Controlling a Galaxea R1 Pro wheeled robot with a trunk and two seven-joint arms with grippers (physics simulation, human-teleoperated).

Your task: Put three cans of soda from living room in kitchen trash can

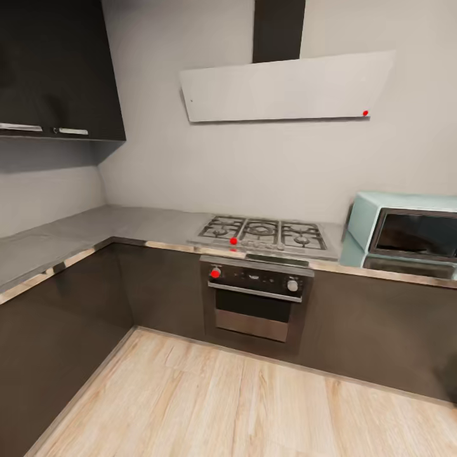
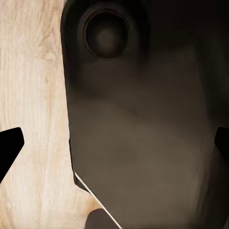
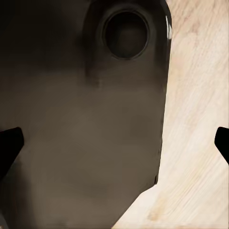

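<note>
Left claw (image 2: 114, 143): both dark fingertips sit at opposite edges of the left wrist view, spread wide, nothing between them; beyond them a dark part of the robot's body (image 2: 143, 119) with a round recess, and light wood plank floor (image 2: 33, 95) alongside. Right claw (image 3: 114, 143): same posture, fingertips wide apart at the frame edges, empty; dark robot body and wood floor behind. Head view faces the kitchen (image 1: 254, 254) corner: steel gas stove (image 1: 263, 233) set in the grey table (image 1: 127, 225), oven (image 1: 257, 298) below it with one red knob and one pale knob. White slanted hood (image 1: 285, 89) on the far wall above the stove. Pale teal microwave (image 1: 406, 235) on the table at right. Dark upper cabinet (image 1: 57, 70) at left, dark lower cabinets (image 1: 158, 289) under the table.
</note>
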